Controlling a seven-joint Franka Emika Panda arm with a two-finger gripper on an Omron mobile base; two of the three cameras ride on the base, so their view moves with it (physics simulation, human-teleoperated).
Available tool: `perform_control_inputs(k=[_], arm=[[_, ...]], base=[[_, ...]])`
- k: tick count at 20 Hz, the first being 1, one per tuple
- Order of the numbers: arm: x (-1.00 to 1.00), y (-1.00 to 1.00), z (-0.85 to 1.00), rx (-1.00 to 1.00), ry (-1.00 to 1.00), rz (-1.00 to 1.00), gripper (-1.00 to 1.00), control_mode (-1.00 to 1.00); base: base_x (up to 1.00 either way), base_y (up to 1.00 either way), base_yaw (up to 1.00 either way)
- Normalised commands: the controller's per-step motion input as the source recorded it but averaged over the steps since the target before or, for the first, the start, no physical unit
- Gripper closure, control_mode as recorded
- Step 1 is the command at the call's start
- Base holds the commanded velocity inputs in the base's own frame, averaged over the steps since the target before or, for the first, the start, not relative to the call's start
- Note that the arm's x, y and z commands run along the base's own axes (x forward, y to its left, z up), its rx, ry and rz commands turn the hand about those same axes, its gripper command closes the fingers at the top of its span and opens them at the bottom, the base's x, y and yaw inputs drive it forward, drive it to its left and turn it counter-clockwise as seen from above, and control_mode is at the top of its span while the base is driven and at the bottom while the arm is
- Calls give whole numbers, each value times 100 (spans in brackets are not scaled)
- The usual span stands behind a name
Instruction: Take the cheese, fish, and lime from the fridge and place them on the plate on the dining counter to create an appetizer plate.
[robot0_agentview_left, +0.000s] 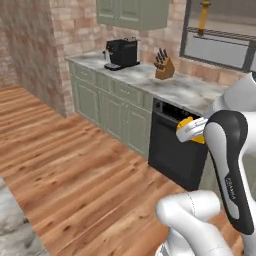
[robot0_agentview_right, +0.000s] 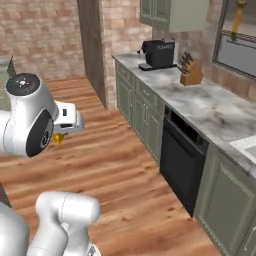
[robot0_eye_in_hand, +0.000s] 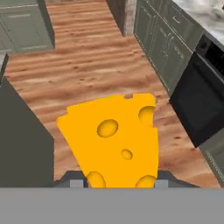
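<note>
**Hand view: cheese in the claw, carried above the wooden floor**

The hand view shows the cheese (robot0_eye_in_hand: 114, 138), a yellow-orange wedge with holes, standing between the two dark finger tips of the claw (robot0_eye_in_hand: 116, 183). The jaws are closed narrowly on its lower part, and nothing else touches it.

The main risk seems to be a drop. The grip takes only the bottom of the wedge, so a quick swing of the arm could probably make it slip and fall on the wooden floor (robot0_eye_in_hand: 87, 57), far from any table.

A second risk is a knock. In the right base view the cheese (robot0_agentview_left: 188, 121) hangs away from the black dishwasher (robot0_agentview_left: 175, 150) and the marble kitchen table (robot0_agentview_left: 165, 82). If the base turns tightly, the wedge may hit them.

The plate is not reached yet.
</note>
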Motion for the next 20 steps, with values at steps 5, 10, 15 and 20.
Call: perform_control_inputs(k=[5, 10, 15, 20], arm=[[0, 0, 0, 0, 0, 0, 100, 100], [0, 0, 0, 0, 0, 0, 100, 100], [0, 0, 0, 0, 0, 0, 100, 100], [0, 0, 0, 0, 0, 0, 100, 100]], base=[[100, 36, 54], [100, 10, 45], [100, 0, 26], [100, -7, 17]])
